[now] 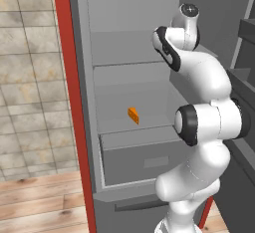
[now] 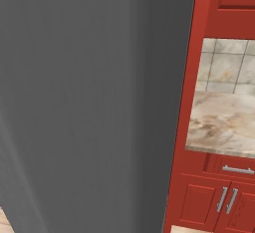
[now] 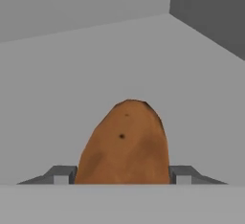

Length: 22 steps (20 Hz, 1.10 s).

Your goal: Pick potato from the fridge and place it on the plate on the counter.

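Potato (image 3: 125, 144) sits on a grey fridge shelf (image 3: 95, 74), clamped between the gripper (image 3: 123, 174) fingertips at partial opening — grasp step complete by appearance; next move calls for lifting and withdrawing toward the counter (image 2: 224, 122).

potato (image 3: 125, 144) – between jaws, on fridge (image 1: 124, 77) shelf | wedge (image 1: 133, 115) – shelf above drawer (image 1: 144, 160)

grey fridge shelf (image 1: 129, 105), orange wedge (image 1: 133, 115)
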{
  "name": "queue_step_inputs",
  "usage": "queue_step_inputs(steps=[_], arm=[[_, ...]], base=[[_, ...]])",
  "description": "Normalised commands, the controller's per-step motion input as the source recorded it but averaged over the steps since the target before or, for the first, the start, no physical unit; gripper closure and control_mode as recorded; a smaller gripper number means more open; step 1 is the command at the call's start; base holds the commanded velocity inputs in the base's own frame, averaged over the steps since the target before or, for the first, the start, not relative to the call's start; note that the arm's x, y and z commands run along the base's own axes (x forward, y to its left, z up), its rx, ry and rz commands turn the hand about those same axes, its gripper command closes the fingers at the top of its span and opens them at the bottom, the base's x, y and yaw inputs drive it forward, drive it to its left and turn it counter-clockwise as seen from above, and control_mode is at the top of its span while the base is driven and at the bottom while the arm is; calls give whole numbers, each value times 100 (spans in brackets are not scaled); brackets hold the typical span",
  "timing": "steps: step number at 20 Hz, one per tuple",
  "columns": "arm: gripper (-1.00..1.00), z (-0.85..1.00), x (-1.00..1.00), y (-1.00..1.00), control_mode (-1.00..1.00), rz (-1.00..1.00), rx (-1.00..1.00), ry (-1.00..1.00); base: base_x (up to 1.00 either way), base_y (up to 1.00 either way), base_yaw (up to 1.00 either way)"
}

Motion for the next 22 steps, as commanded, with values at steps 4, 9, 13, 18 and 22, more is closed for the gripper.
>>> queue_step_inputs(steps=[4, 9, 13, 18, 22], arm=[[100, 1, -67, 0, -100, -3, 1, -3], [100, 10, -87, 0, -100, -1, 0, -15], [100, 30, -79, 0, -100, 0, 0, -17], [100, 14, -76, 10, -100, 0, 0, -2], [100, 0, -58, 54, -100, 5, -1, 16]], base=[[0, 0, 0], [0, 0, 0], [0, 0, 0], [0, 0, 0], [0, 0, 0]])
